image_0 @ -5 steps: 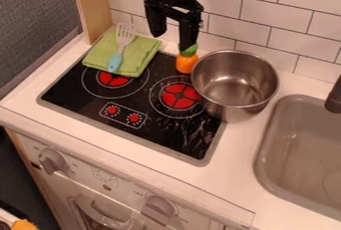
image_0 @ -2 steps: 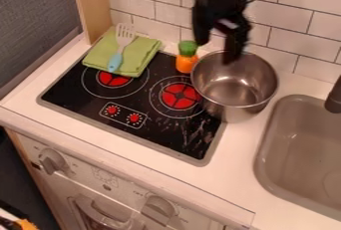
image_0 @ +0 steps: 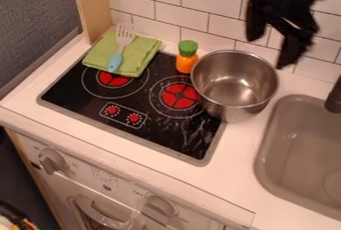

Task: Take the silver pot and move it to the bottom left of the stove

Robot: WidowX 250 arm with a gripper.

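The silver pot (image_0: 234,85) sits unmoved, straddling the right edge of the stove (image_0: 160,134) and the counter (image_0: 233,174). The gripper (image_0: 269,52), jaws spread and grasping nothing, has swung rightward past the orange toy (image_0: 186,63) to the pot's far right side, so it seems to be lining up on the rim before any carry to the bottom left

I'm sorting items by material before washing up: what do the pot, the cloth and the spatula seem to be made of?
Pot: metal, probably stainless steel, from its silvery, shiny walls.
Cloth: woven or knitted fabric, matte green, with soft folds.
Spatula: handle likely smooth plastic, pale blue; the slotted greyish head could be plastic or metal.
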